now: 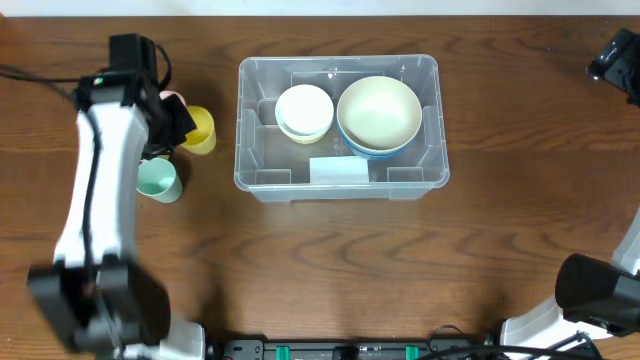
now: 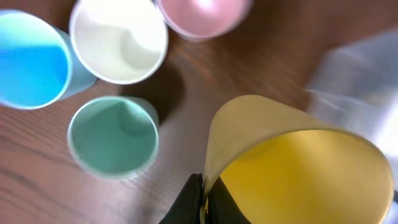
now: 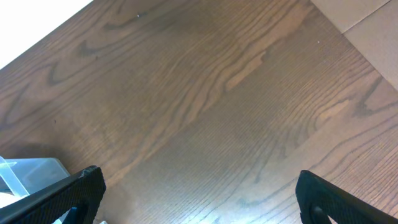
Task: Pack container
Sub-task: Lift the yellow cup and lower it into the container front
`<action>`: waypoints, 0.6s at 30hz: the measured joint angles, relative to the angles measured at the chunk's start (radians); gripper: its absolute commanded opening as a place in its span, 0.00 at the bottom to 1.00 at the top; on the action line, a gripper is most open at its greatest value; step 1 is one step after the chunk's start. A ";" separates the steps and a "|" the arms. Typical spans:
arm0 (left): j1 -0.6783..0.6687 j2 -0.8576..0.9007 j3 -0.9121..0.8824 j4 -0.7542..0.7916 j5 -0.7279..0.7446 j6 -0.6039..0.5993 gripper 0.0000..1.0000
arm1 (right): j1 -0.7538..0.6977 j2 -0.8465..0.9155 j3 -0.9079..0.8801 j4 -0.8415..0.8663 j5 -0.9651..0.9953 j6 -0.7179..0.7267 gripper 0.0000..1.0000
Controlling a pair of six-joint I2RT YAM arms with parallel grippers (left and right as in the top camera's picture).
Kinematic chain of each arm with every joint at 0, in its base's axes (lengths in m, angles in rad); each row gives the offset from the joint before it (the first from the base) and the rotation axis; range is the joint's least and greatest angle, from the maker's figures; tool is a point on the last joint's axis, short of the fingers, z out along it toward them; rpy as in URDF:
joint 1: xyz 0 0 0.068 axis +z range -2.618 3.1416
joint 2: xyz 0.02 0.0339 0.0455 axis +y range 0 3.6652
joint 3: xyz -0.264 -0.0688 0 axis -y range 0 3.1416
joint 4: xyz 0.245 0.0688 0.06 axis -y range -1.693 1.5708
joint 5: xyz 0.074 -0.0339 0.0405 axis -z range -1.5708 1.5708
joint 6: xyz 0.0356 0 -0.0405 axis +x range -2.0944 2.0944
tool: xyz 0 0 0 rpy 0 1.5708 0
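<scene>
Two bowls are seen from overhead inside the large clear plastic container [image 1: 250,170], which is set in the middle of the brown wooden table [image 1: 500,250]. A small white round bowl [image 1: 304,108] is placed beside a big cream round bowl [image 1: 379,112].

Left of the container, the left gripper [image 1: 180,122] is clenched on the yellow plastic cup [image 1: 202,130]. The grip is shown plainly by the left wrist view, where the cup's thin wall is pinched between the black fingers [image 2: 189,202].

A white cup [image 2: 118,40] and a blue cup [image 2: 31,59] are also shown there; overhead they are hidden under the arm. A green cup [image 2: 113,137] and a pink cup [image 2: 202,15] are seen in both views.

The right gripper [image 3: 199,199] is held wide apart over bare table, with nothing gripped.
</scene>
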 measured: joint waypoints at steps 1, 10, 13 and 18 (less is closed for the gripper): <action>-0.014 -0.043 0.000 -0.008 0.000 0.004 0.06 | 0.000 0.000 0.000 0.000 0.000 0.000 0.99; -0.241 -0.297 0.000 0.027 0.074 0.066 0.06 | 0.000 0.000 0.000 0.000 0.000 0.000 0.99; -0.326 -0.291 0.000 0.059 0.084 0.087 0.06 | 0.000 0.000 0.000 0.000 0.000 0.000 0.99; -0.423 -0.195 0.000 0.084 0.088 0.113 0.06 | 0.000 0.000 0.000 0.000 0.000 0.000 0.99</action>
